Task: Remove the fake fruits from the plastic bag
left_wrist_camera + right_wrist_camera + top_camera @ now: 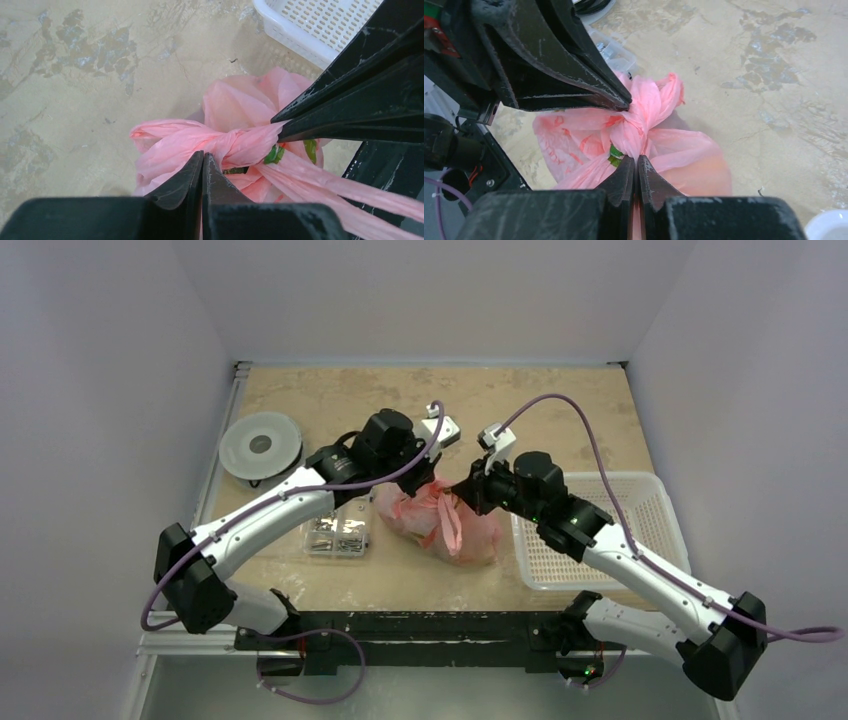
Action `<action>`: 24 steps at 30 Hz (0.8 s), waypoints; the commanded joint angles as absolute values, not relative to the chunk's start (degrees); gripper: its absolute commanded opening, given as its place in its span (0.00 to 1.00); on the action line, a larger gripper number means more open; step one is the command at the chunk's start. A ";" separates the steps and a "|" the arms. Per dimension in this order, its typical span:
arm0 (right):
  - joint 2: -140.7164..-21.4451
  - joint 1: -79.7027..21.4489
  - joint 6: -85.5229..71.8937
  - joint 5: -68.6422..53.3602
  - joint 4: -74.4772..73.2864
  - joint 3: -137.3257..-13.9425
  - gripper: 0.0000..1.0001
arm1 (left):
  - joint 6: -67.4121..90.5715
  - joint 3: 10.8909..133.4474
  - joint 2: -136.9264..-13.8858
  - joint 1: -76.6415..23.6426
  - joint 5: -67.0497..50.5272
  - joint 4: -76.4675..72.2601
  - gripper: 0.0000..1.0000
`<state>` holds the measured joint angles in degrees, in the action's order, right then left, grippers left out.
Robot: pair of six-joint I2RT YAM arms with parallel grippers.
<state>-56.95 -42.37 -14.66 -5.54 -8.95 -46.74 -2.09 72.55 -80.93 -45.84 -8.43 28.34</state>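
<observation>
Both pincers are clenched on the bag (445,525): the left gripper (202,159) nips plastic at the knot (235,142) from the left, and the right gripper (634,162) pinches the twisted neck from the right. The bag sits mid-table, box (337,537) to its left, basket (650,490) to its right. The fruit (272,155) is inside, just a green sliver showing. Pull apart too hard and the thin film could tear or the knot cinch tighter; a slipping pinch would only drag the bag. Both arms reach inward, wrists tipped down, tips nearly meeting.
</observation>
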 commanded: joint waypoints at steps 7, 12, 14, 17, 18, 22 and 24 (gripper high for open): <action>-53.23 -42.23 -22.15 7.18 -6.56 -45.33 0.00 | 0.85 68.38 -73.99 -45.71 15.90 21.89 0.00; -50.07 -42.28 -26.23 3.31 -4.84 -40.09 0.00 | 0.41 63.94 -70.63 -45.73 16.37 15.85 0.00; -49.31 -42.23 -26.57 2.92 -5.55 -38.67 0.00 | 0.27 62.98 -69.76 -45.70 14.13 14.61 0.00; -48.13 -42.23 -26.87 2.99 -6.42 -36.65 0.00 | -1.50 62.41 -68.99 -45.72 10.69 13.94 0.00; -47.82 -42.26 -26.67 2.83 -6.65 -36.38 0.00 | -1.79 62.47 -68.75 -45.77 9.47 14.16 0.00; -48.02 -42.28 -23.95 -1.51 -6.18 -37.52 0.00 | -2.76 65.01 -69.45 -45.78 -0.32 18.14 0.03; -48.87 -42.20 -22.91 -3.02 -6.49 -38.79 0.00 | -1.31 66.59 -71.16 -45.75 -5.06 19.73 0.39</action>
<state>-48.69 -42.33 -24.91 1.43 -8.08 -36.32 -1.61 62.87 -70.41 -45.78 5.85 18.35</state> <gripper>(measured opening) 0.008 0.155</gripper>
